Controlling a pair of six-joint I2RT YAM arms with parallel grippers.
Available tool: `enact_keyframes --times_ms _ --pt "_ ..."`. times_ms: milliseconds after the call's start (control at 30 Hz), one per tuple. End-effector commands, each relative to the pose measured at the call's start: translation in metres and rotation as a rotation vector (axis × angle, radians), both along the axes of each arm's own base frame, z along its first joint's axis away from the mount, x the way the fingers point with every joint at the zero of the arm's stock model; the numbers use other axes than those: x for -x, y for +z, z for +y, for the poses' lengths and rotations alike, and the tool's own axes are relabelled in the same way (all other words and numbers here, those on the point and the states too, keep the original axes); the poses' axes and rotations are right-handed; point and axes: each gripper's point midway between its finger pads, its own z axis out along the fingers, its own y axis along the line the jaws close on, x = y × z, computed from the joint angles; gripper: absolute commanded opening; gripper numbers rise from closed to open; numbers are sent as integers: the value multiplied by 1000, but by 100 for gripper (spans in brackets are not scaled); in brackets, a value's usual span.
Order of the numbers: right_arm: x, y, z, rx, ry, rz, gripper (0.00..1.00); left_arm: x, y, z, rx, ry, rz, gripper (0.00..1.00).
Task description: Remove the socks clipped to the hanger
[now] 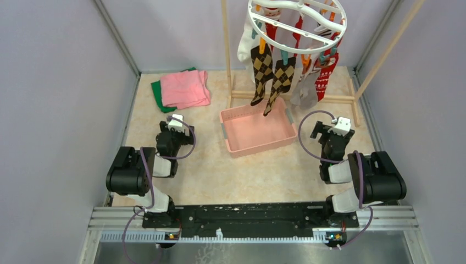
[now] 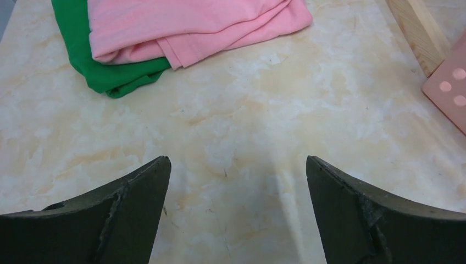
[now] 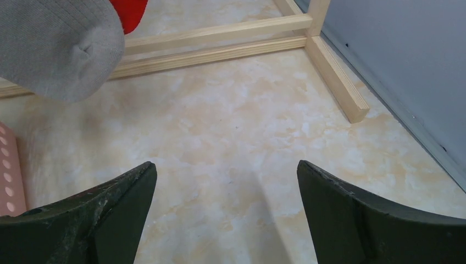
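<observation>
The round white hanger hangs at the top of the top view, with orange and teal clips. Several socks hang from it: two brown argyle socks, a white sock, a red patterned sock and a grey sock. The grey sock's toe and a bit of red sock show in the right wrist view. My left gripper is open and empty over the table, left of the basket. My right gripper is open and empty, low over the table right of the basket.
A pink basket sits below the hanger; its corner shows in the left wrist view. Folded pink cloth on green cloth lies back left. The light wooden rack frame stands at the back right. Grey walls close in both sides.
</observation>
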Motion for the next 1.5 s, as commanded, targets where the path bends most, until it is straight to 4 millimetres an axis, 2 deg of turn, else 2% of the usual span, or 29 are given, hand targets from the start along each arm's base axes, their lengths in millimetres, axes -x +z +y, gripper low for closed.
enact_keyframes --times_ms 0,133,200,300,333,367,433,533,600,733,833,933,1067,1100,1167,1333,1467 --pt "-3 16 -3 -29 -16 -65 99 -8 15 0 16 5 -50 99" --pt "-1 20 -5 -28 -36 -76 99 -8 15 0 15 4 -50 99" --pt "3 31 0 -7 -9 -104 99 -7 16 1 19 9 -52 99" --pt "12 46 -6 -22 -97 -90 99 -13 28 6 25 40 -64 99" --pt "13 51 -7 -66 -114 -78 99 -17 26 3 11 16 -6 99" --pt "18 41 -6 -140 -143 -10 99 -30 36 0 -6 -4 28 99" --pt "23 52 -1 -279 -168 -13 99 -38 38 -2 -12 -16 172 99" --pt "27 70 41 -482 26 -23 99 -36 40 -10 -42 -88 337 99" --pt "35 76 63 -619 121 -57 99 -22 41 -17 -47 -157 422 99" --pt "57 72 67 -801 94 -78 99 -2 68 -37 -18 -289 445 99" --pt "65 90 86 -718 265 -109 99 10 94 -55 33 -394 451 99" --pt "70 104 106 -633 353 -29 99 16 126 -74 70 -518 426 99" --pt "80 137 148 -465 462 -11 99 16 171 -95 136 -622 378 99" --pt "82 145 158 -425 486 -22 99 17 175 -99 147 -638 384 99" --pt "86 160 185 -355 545 -25 99 13 195 -107 154 -661 369 99" --pt "66 209 238 -236 642 -30 96 11 225 -135 134 -722 346 99" --pt "44 248 269 -219 698 -87 90 7 249 -157 93 -749 316 99"
